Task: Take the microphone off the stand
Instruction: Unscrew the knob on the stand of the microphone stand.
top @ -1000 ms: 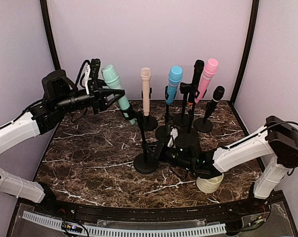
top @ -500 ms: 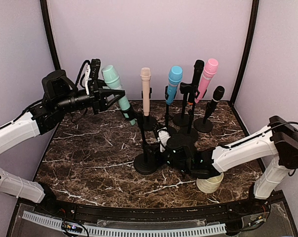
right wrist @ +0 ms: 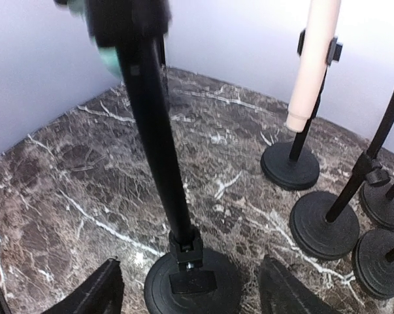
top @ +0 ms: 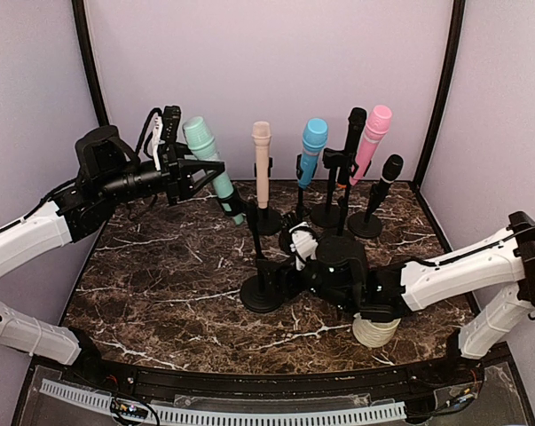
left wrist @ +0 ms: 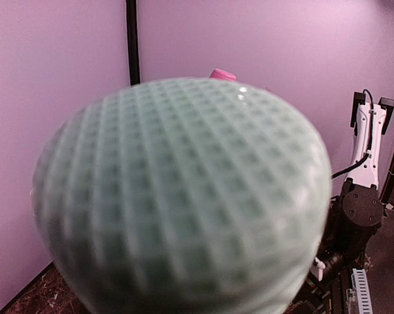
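Beige microphone [top: 262,160], blue microphone [top: 312,146], pink microphone [top: 372,135], cream cup [top: 376,336], dark marble table [top: 161,284]

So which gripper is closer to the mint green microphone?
Left. The left gripper is clamped on the mint green microphone just below its head, up high. The right gripper sits low by the stand base, jaws open on either side of it, well below the microphone.

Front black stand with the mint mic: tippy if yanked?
Likely top-heavy: thin black stand carries the mint-green microphone high above its small round base. The right gripper is open, not bracing it, so a pull could tip it.
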Robot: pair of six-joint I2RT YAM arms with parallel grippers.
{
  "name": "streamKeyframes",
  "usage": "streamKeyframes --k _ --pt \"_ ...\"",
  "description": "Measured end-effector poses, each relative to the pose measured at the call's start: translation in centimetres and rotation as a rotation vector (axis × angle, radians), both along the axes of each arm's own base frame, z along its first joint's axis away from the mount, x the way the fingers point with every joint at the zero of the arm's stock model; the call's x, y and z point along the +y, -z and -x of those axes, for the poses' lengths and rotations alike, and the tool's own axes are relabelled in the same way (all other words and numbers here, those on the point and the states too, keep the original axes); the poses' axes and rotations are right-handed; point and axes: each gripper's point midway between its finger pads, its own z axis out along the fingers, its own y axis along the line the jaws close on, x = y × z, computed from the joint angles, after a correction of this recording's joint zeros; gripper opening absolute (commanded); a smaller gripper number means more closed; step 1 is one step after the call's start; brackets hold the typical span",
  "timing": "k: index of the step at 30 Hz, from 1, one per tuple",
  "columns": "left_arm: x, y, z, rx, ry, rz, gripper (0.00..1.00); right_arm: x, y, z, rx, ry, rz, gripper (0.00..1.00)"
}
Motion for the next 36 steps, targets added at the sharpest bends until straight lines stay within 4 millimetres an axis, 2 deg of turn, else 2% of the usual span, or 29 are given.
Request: streamKeyframes --k 3,5,7,10,18,22,29,36 --pt "0.0 0.0 0.0 0.0 0.0 0.0 0.22 -1.4 -2.8 0.5 0.02 -0.017 -0.143 0.83" --pt "0.0 0.0 0.0 0.0 0.0 0.0 0.22 -2.5 -3.6 0.5 0.051 -0.023 -0.227 0.84" --pt "0.0 0.0 0.0 0.0 0.0 0.0 0.22 -3.6 -3.4 0.0 0.102 -0.016 -0.298 0.84" --pt "0.0 0.0 0.0 0.0 0.0 0.0 0.22 -4.1 -2.3 -0.6 0.195 -0.006 -0.356 0.83" --pt "0.0 0.0 0.0 0.0 0.0 0.0 0.22 -2.7 2.7 -1.0 0.543 0.02 -0.493 0.74" --pt "0.0 0.0 0.0 0.0 0.0 0.0 0.22 -1.5 4.0 -0.6 0.653 0.001 -0.55 0.69" --pt "0.0 0.0 0.0 -0.002 0.0 -0.001 0.22 0.5 4.4 -0.3 0.741 -0.045 -0.619 0.56" --pt "0.0 0.0 0.0 -0.004 0.0 -0.001 0.22 1.1 3.7 -0.6 0.741 -0.057 -0.655 0.46"
